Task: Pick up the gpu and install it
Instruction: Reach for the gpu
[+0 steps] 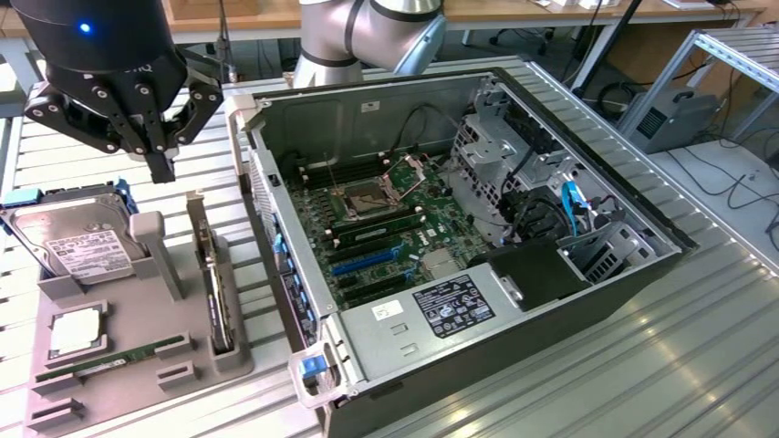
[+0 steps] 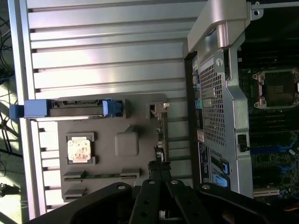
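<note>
Arm (image 1: 365, 36) up high; gripper (image 1: 162, 173) aimed down w/ fingers (image 2: 154, 171) pressed together, tips hanging free.

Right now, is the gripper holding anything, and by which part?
Nothing is held. The gripper hangs above the tray, fingers shut and empty; the gpu stands on edge in its tray slot, apart from them.

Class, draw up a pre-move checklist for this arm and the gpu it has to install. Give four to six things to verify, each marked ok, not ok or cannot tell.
1. The gripper carries nothing: ok.
2. Jaws parted for a grasp: not ok, they are shut.
3. The gpu stands on edge in the gray holder: ok.
4. The gripper is apart from the gpu: ok.
5. The computer case is open, with the motherboard exposed: ok.
6. The blue slot is free: ok, it looks empty.
</note>
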